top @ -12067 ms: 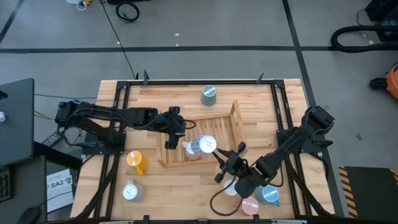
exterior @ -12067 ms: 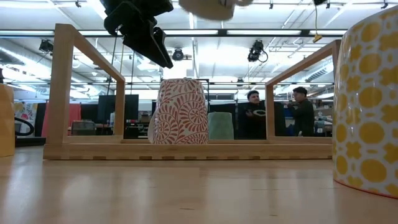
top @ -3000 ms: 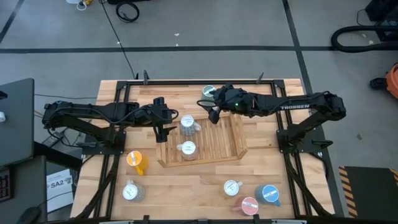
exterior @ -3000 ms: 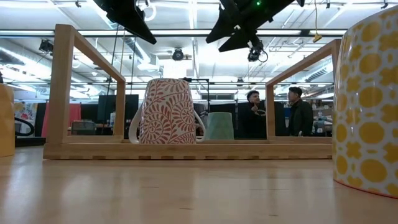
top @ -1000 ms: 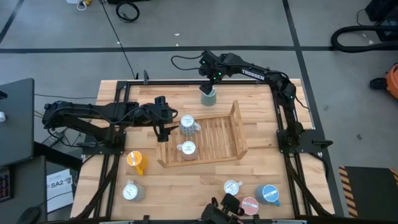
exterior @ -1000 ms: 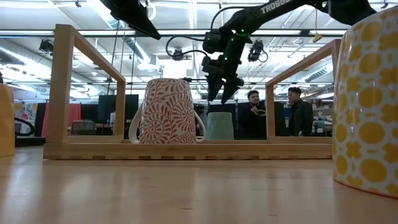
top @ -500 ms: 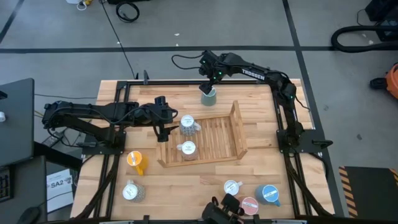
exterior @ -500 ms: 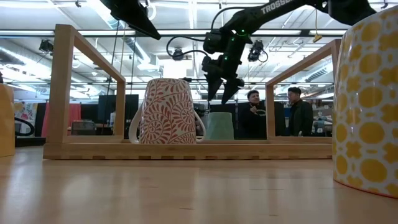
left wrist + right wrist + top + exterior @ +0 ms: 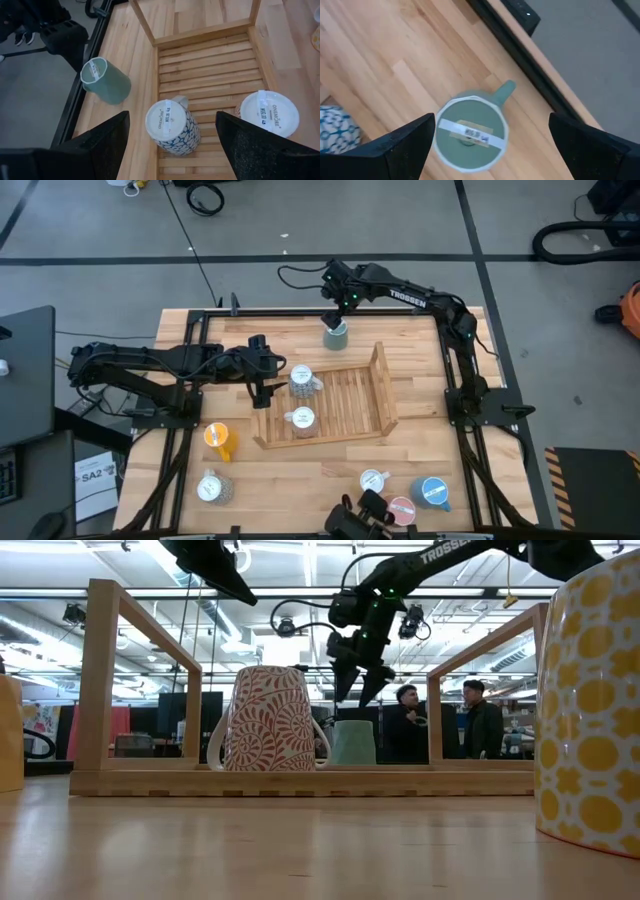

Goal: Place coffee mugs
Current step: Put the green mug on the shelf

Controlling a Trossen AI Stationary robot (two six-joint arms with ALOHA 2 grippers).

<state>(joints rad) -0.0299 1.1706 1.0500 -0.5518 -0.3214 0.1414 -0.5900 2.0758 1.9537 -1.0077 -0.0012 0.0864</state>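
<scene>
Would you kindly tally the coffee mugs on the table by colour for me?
Green mug: 1
Blue-patterned mug: 1
Red-patterned mug: 1
Orange mug: 1
Speckled grey mug: 1
Yellow-patterned mug: 1
Pink mug: 1
Blue mug: 1
Total: 8

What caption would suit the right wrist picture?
Open right gripper hovering over an upside-down green mug on the wooden table.

Glossy mugs (image 9: 172, 126), slatted wooden tray (image 9: 215, 60)
</scene>
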